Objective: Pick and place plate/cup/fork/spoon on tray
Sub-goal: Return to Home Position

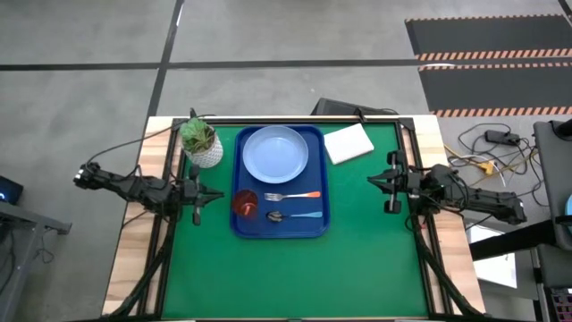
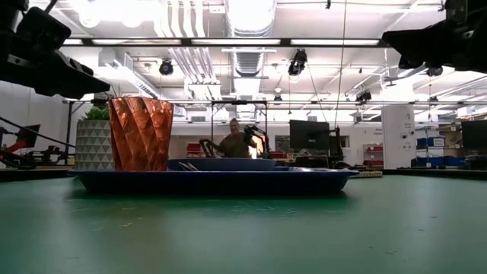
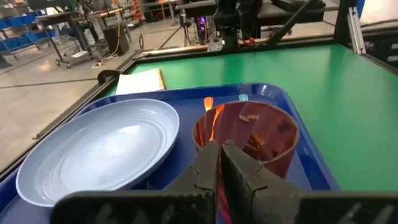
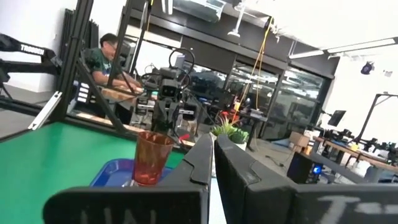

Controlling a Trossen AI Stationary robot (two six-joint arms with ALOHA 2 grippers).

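The deep-blue tray lies on the green mat. On it rest the pale-blue plate at the far end, the red-brown cup upright at the near left, the orange-handled fork and the blue-handled spoon. My left gripper is shut and empty, just left of the tray beside the cup, raised above the table. My right gripper is shut and empty, right of the tray, also raised.
A white pot with a green plant stands at the tray's far left corner, close to my left arm. A white square pad lies at the far right. The green mat in front of the tray is bare. A person sits beyond the table.
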